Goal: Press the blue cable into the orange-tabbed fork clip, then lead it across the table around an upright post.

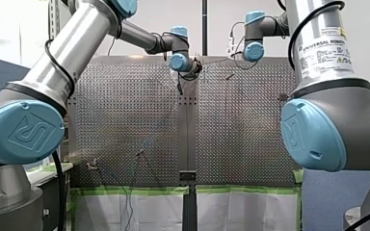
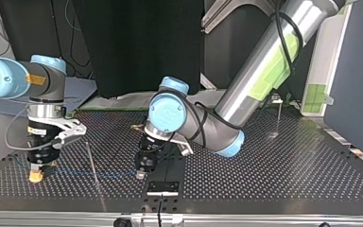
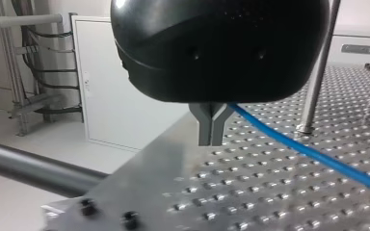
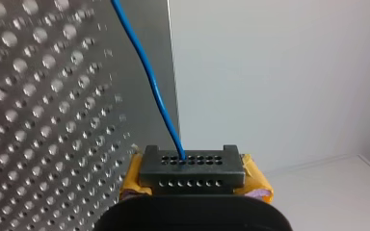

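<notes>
Blue cable (image 3: 318, 154) runs between our right end effector (image 2: 36, 176), pinching it, and our left end effector (image 3: 211, 134), pressed together; we judge clipping unconfirmed, post (image 3: 319, 72) routing undone.

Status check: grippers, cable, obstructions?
Right gripper and left gripper both shut on blue cable. Cable runs low over table between them. Upright post beside it, not yet rounded.

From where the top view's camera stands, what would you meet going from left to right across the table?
My right arm's yellow-padded fingers → thin upright metal post → my left arm's metal fingers → small black plate at the near edge → second thin metal post, far back.
</notes>
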You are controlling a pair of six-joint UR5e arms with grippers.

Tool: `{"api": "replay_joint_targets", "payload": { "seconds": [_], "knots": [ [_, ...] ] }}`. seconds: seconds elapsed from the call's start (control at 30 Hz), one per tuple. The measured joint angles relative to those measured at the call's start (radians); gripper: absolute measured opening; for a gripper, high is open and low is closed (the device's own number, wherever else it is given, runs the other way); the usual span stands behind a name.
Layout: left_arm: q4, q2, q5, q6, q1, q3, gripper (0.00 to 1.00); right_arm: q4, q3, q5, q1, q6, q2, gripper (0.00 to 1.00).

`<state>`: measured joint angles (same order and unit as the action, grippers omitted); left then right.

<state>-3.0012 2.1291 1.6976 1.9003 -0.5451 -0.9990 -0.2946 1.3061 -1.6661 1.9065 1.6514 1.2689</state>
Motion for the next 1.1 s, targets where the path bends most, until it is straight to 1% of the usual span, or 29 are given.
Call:
{"api": "replay_joint_targets", "payload": {
  "seconds": [0.17,0.23,0.47,0.57,0.7,0.83,0.97,1.1],
  "knots": [
    [-0.013,0.026,0.002,0.003,-0.009,0.043,0.01,0.001,0.0,0.001,-0.021,0.002,-0.001,0.0],
    [-0.013,0.03,0.004,0.005,-0.011,0.059,0.01,0.002,0.0,0.001,-0.03,0.002,-0.001,0.0],
    [-0.01,0.069,0.003,0.013,-0.023,0.126,0.01,0.004,0.0,0.001,-0.053,0.002,-0.003,0.0],
    [-0.009,0.077,0.005,0.014,-0.027,0.142,0.01,0.007,0.001,0.001,-0.066,0.0,-0.007,0.0],
    [-0.008,0.08,0.005,0.015,-0.029,0.148,0.01,0.009,0.001,0.004,-0.083,0.002,-0.017,0.0],
    [-0.008,0.087,0.006,0.015,-0.029,0.149,0.01,0.009,0.001,0.018,-0.097,0.002,-0.036,0.0],
    [-0.017,0.104,0.007,0.003,-0.032,0.148,0.01,0.009,0.001,0.029,-0.108,0.003,-0.057,0.0],
    [-0.019,0.119,0.009,-0.006,-0.036,0.147,0.01,0.008,0.001,0.037,-0.118,0.005,-0.067,0.0]
  ]
}}
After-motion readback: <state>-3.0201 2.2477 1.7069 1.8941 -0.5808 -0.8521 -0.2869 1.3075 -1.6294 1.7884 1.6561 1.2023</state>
